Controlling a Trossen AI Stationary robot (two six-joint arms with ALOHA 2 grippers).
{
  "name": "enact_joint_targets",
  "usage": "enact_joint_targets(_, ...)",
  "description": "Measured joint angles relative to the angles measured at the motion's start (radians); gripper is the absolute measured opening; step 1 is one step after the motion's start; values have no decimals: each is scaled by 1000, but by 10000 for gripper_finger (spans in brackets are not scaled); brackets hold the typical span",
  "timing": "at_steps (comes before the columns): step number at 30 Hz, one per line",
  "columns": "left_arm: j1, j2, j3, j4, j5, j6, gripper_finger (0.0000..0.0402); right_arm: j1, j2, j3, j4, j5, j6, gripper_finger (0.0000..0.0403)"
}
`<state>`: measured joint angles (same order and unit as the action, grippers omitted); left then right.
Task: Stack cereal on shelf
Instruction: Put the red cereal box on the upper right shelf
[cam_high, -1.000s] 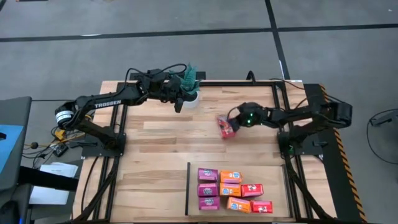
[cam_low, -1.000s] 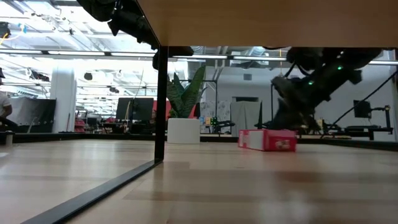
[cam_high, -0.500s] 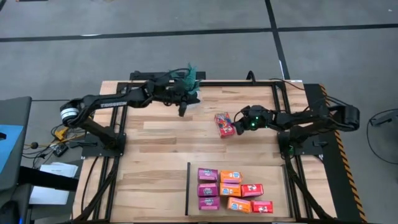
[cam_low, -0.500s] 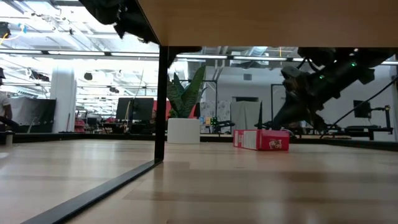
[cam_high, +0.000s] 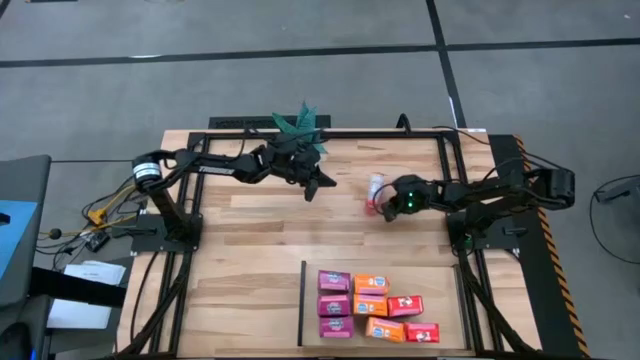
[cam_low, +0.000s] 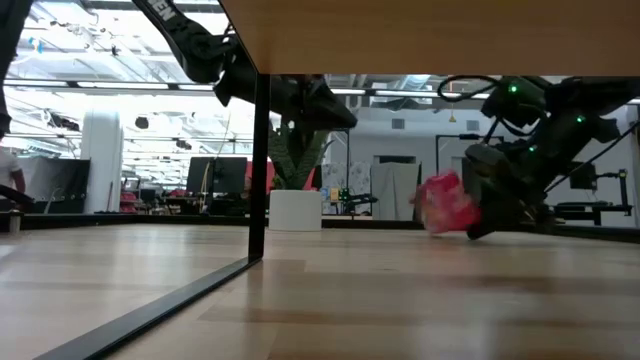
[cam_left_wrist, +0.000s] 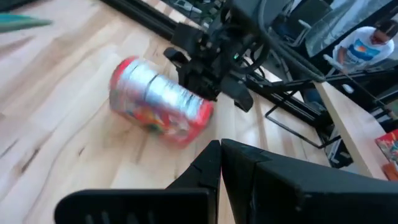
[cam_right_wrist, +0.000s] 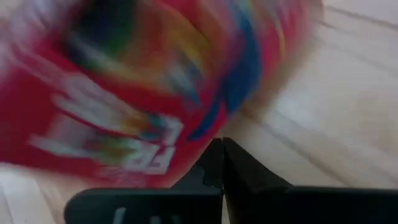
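Note:
A red cereal box (cam_high: 376, 190) stands tipped up on an edge at the middle of the table, blurred in the low view (cam_low: 445, 203). My right gripper (cam_high: 388, 200), shut, is right against it from the table's right side. My left gripper (cam_high: 320, 184), shut, hangs above the table to the left of the box and points at it; its wrist view shows the box's silvery side (cam_left_wrist: 158, 99). Several magenta, orange and red cereal boxes (cam_high: 375, 305) lie flat on the shelf (cam_high: 440, 285) at the near edge. My right gripper touches the red box with its shut fingertips (cam_right_wrist: 222, 158), low on the printed face (cam_right_wrist: 155, 155) that is turned toward it. It slants down from the table's right side. The box is tilted, with a lower edge on the table.
A potted green plant (cam_high: 300, 125) stands at the far edge behind my left arm. The shelf's black strip (cam_high: 302, 300) runs along its left side. A black frame (cam_high: 450, 150) borders the table at the far and right sides.
My left gripper has swung away from the plant toward the table's middle and come down toward the red box. The box, which lay flat, has tipped up on an edge and shifted a little toward the right arm. My right gripper has drawn back slightly toward the right edge.

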<state>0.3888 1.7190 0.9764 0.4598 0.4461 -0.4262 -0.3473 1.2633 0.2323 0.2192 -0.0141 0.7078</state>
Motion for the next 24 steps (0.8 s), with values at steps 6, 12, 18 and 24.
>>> enact_joint_targets(6,-9,3,0,5,-72,66,0,0,0,-5,41,-2,-20,11)
enact_joint_targets(12,-9,79,5,96,-23,115,0,-22,0,-5,51,-7,-24,27)
enact_joint_targets(18,-8,179,31,184,20,37,0,-29,-60,7,50,-244,-74,17)
enact_joint_targets(24,-7,187,30,136,56,25,34,-35,-181,120,-34,-477,-229,36)
